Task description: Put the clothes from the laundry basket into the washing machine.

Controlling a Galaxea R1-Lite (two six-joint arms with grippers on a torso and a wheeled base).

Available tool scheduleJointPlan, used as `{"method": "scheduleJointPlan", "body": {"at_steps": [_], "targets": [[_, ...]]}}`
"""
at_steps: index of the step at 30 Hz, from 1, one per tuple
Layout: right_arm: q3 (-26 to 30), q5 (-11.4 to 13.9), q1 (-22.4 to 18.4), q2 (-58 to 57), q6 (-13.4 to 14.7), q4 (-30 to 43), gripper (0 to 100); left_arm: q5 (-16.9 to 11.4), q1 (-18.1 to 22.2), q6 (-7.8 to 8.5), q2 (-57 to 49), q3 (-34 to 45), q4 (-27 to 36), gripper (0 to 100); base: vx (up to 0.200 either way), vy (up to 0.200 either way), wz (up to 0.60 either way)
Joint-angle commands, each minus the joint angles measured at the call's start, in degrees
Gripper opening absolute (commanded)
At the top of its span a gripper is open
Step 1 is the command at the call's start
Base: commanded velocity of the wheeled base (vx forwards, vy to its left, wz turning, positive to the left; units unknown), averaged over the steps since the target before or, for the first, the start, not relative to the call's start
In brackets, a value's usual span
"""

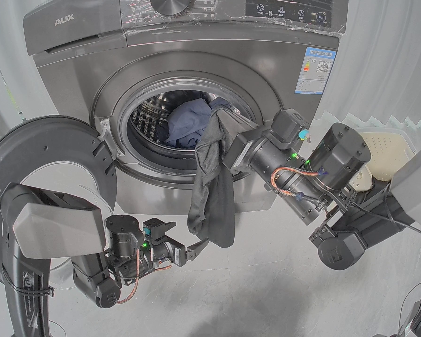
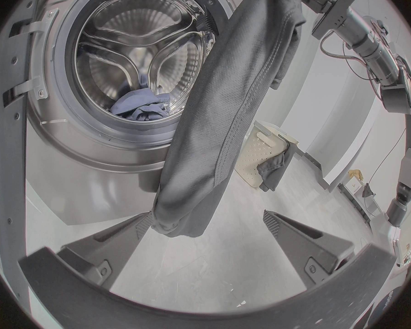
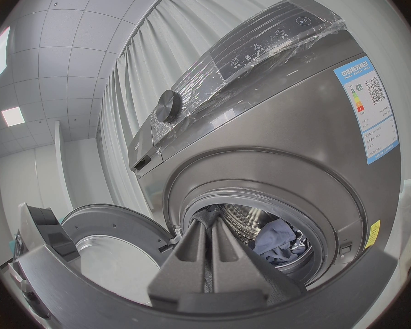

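Our right gripper (image 3: 211, 227) is clamped on a dark grey garment (image 1: 213, 188) at the mouth of the washing machine (image 1: 182, 66), the cloth hanging down in front of the opening. We see a blue garment (image 1: 187, 120) lying in the drum (image 2: 137, 55). Our left gripper (image 1: 197, 249) sits low, jaws apart, just beside the hanging hem.

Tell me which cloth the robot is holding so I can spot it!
Find the big grey washing machine with its round door swung open. Right at the mouth of the drum, the right gripper pinches a dark grey garment that dangles down toward the floor. The blue clothes lie inside the drum; this one hangs outside, long and limp.
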Motion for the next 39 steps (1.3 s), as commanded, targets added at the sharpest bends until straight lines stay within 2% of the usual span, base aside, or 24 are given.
{"method": "scheduleJointPlan", "body": {"at_steps": [1, 18, 19, 31, 34, 39], "targets": [[0.19, 0.0, 0.27, -0.12, 0.02, -0.03, 0, 0.07, 0.31, -0.04, 2.78, -3.21, -0.05, 100, 0.0, 0.0, 0.0], [0.54, 0.0, 1.41, -0.38, 0.02, -0.12, 0, 0.95, 4.53, 0.04, 7.62, -12.88, 0.03, 100, 0.0, 0.0, 0.0], [0.54, 0.0, 1.41, -0.38, 0.11, -0.12, 0, 0.95, 4.62, 0.04, 7.62, -13.05, 0.03, 0, 0.0, 0.0, 0.0], [2.38, 0.0, 0.97, -0.56, 0.11, -0.65, 0, 1.3, 5.23, 0.04, 6.04, -13.32, -0.23, 0, 0.0, 0.0, 0.0], [3.18, 0.0, 0.44, -1.26, 0.19, -0.56, 0, 1.3, 5.58, 0.04, 3.4, -12.61, -0.23, 0, 0.0, 0.0, 0.0], [6.69, -0.09, -2.2, -2.41, 0.63, -0.3, 0, 0.78, 5.76, -0.31, -7.06, -7.16, -0.23, 0, 0.0, 0.0, 0.0]]}}
